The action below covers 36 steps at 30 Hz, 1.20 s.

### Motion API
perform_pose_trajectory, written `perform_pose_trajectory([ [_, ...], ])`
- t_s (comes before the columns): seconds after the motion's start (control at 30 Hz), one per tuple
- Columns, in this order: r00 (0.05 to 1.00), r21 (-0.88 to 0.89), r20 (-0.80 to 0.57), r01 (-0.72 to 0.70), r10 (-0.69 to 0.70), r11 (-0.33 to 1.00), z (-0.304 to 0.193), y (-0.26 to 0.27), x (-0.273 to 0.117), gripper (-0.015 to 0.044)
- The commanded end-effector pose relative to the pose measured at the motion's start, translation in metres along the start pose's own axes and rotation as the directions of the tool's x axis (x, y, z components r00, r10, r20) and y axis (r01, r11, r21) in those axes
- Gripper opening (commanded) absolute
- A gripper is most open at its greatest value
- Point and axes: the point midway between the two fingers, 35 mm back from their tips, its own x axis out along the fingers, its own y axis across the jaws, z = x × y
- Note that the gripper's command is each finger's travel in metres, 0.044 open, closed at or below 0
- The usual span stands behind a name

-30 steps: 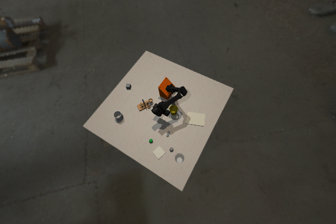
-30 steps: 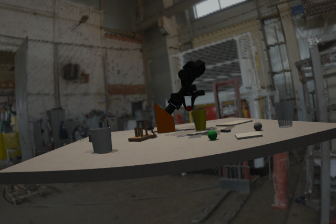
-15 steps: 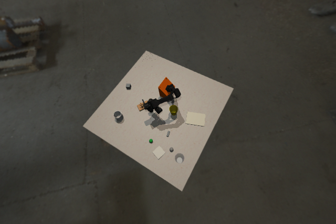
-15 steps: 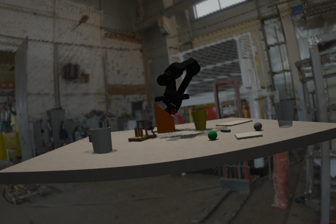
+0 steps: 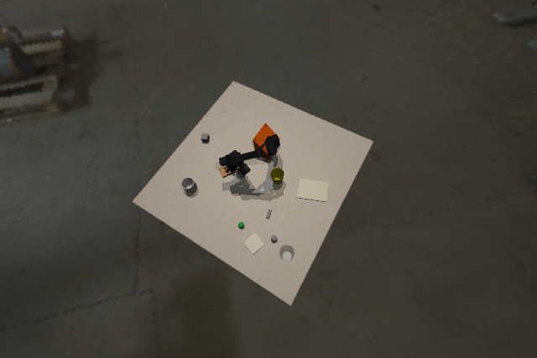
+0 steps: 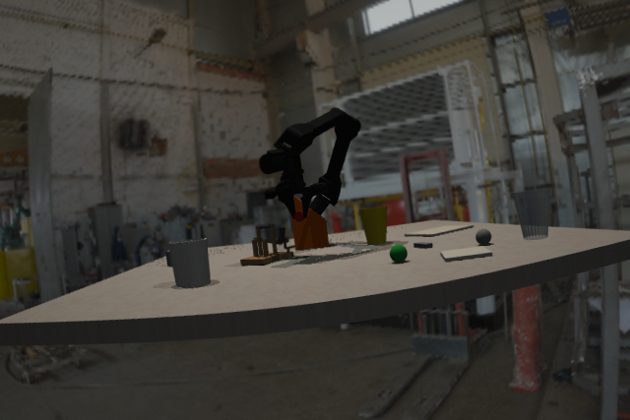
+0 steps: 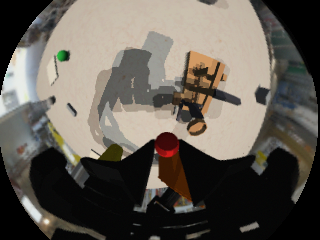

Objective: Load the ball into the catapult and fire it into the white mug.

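Observation:
A red ball (image 6: 298,215) (image 7: 166,144) is pinched between the fingertips of my gripper (image 6: 298,213) (image 7: 166,142), above the table. In the top view the arm hides ball and fingertips. The wooden catapult (image 5: 223,171) (image 6: 257,261) (image 7: 206,60) stands on the table under the wrist, partly hidden by the arm in the top view. In the wrist view its round cup (image 7: 196,127) lies a little up and right of the ball and looks empty. A grey-looking cup (image 5: 189,185) (image 6: 191,264), possibly the white mug in shade, stands upright beyond the catapult.
A yellow-green cup (image 5: 277,175) (image 6: 373,225) stands near the orange arm base (image 5: 263,136). A green ball (image 5: 241,225), a grey ball (image 5: 273,238), a small bar (image 5: 268,213), two pale slabs (image 5: 312,189) (image 5: 253,244), a ribbed clear cup (image 5: 286,252) and a grey cube (image 5: 205,137) lie around.

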Motion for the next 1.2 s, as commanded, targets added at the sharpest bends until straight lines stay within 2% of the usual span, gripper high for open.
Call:
perform_pose_trajectory([
  [0.0,1.000,0.022,-0.028,-0.008,0.008,1.000,-0.001,-0.018,0.004,0.0000],
  [0.43,0.988,0.106,-0.137,-0.062,0.077,0.992,-0.016,-0.082,0.026,0.0000],
  [1.17,0.988,0.099,-0.136,-0.060,0.074,0.993,-0.010,-0.081,0.051,0.0000],
])
